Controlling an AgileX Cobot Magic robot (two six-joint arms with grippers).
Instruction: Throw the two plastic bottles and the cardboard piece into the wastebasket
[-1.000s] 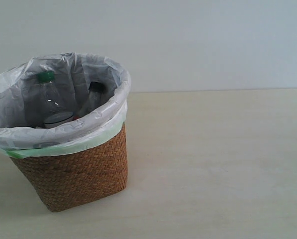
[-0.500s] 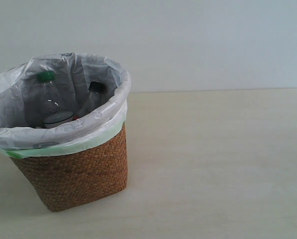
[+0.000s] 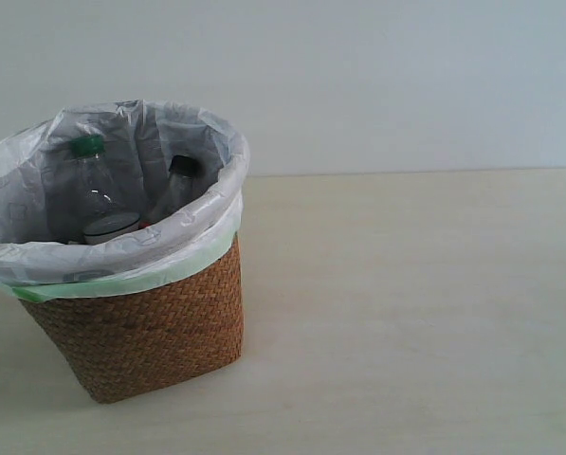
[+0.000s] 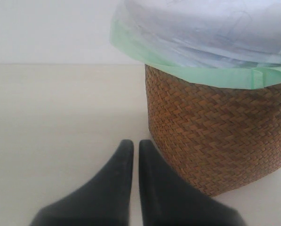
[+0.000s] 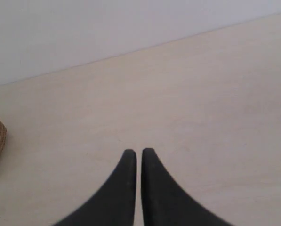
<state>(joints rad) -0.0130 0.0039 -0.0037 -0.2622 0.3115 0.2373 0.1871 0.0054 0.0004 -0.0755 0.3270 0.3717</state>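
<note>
As things lie now: the green-capped bottle (image 3: 91,190) and the black-capped bottle (image 3: 176,185) are both inside the wastebasket (image 3: 150,332), and no task item shows on the table (image 3: 406,313) in any view.
Green-capped bottle: roughly upright against the far side of the liner bag (image 3: 207,142), propped there by the bag and the other bottle.
Black-capped bottle: tilted just beside it, cap up near the liner, with a sliver of red low down.
Cardboard piece: not visible. It may sit below the rim, hidden by bag and bottles, but I cannot tell.
Liner bag: folded out over the rim with its pale green edge outside, which holds the mouth wide for drops.
Left end effector (image 4: 132,143): fingers together, gripping nothing, well above the table and near the wicker wall.
Right end effector (image 5: 135,151): fingers together and empty over bare table, well apart from the wastebasket.
Judgement: the task looks finished or nearly so, and both arms sit clear of the basket and cannot tip it.
</note>
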